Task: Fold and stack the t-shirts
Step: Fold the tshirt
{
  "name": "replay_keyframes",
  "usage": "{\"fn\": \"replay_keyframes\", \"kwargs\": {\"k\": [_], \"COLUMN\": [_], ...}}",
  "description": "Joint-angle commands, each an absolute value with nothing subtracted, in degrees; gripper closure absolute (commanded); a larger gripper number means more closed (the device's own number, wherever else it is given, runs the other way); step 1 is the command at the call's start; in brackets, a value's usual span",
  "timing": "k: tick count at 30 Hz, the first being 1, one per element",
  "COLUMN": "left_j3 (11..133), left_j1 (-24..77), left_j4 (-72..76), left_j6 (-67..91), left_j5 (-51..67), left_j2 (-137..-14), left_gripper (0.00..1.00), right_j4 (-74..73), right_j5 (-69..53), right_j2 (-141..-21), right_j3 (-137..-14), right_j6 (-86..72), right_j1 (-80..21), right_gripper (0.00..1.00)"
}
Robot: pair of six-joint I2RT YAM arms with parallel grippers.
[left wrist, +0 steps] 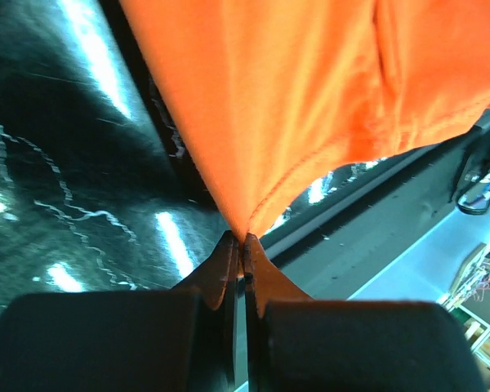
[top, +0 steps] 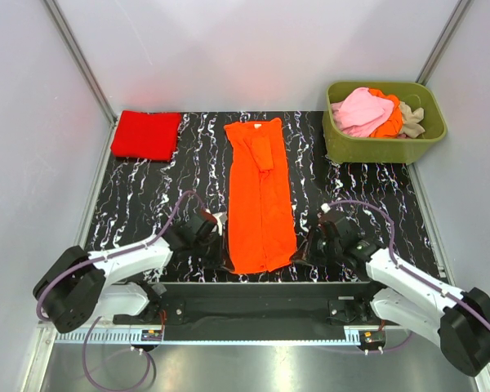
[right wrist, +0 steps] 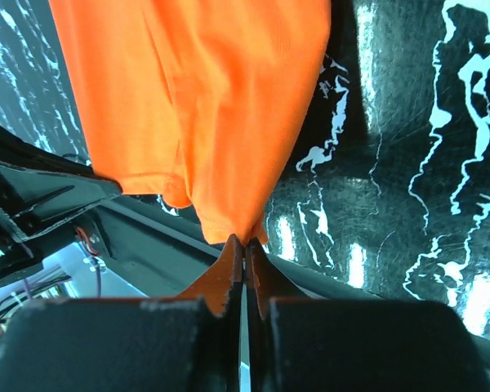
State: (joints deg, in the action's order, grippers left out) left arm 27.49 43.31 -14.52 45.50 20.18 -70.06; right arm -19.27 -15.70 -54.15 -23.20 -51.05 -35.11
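We hold both near corners of the orange t-shirt [top: 260,196].
Our left fingers [left wrist: 242,247] are closed tight on its near-left hem corner and our right fingers [right wrist: 245,247] are closed tight on its near-right corner, at the near edge of the desk [top: 163,188]. The shirt lies as a long narrow strip down the middle, neck at the far end. A folded red t-shirt [top: 145,135] sits far left. A heap of shirts [top: 374,114], pink, orange and beige, fills the green tub [top: 367,151] far right.
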Motion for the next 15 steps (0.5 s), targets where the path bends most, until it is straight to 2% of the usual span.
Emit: {"fn": "replay_keyframes", "kwargs": {"k": [1, 8, 15], "left_j3": [27.42, 29.18, 38.83], "left_j1": [44.03, 44.91, 42.37], "left_j4": [-14.24, -14.33, -18.63], "left_j6": [48.08, 49.13, 46.58], "left_j5": [19.07, 19.78, 20.21], "left_j2": [-68.55, -68.64, -75.83], "left_gripper": [1.0, 1.0, 1.0], "right_j4": [-20.48, -21.18, -23.11], "right_j5": [-15.82, -14.16, -10.2], "right_j2": [-52.3, -51.5, -57.56], "right_j3": [-22.15, -22.85, -31.19], "right_j6": [-53.17, -53.44, -49.84], "right_j1": [-35.59, -35.95, -35.86], "right_gripper": [1.0, 1.0, 1.0]}}
